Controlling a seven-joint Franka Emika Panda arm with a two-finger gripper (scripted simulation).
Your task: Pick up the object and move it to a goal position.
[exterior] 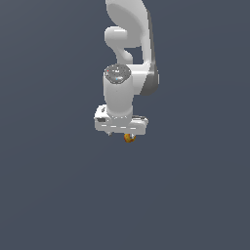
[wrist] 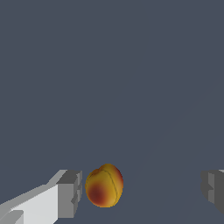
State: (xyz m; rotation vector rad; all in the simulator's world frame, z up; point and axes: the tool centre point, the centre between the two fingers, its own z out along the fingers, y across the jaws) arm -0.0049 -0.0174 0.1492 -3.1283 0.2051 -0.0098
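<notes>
Straddling the object [wrist: 104,185], the gripper [wrist: 142,189] stood unclenched, one finger [wrist: 69,194] beside it; closing evenly seemed next.

Orange-yellow object [wrist: 104,185] with reddish patch low on one side and thin darker seam line. White gripper [wrist: 140,192], grey pads [wrist: 70,194]. White arm [exterior: 128,58], grey joint band and dark mottled cap. Plain slate blue-grey background, no pattern.
</notes>
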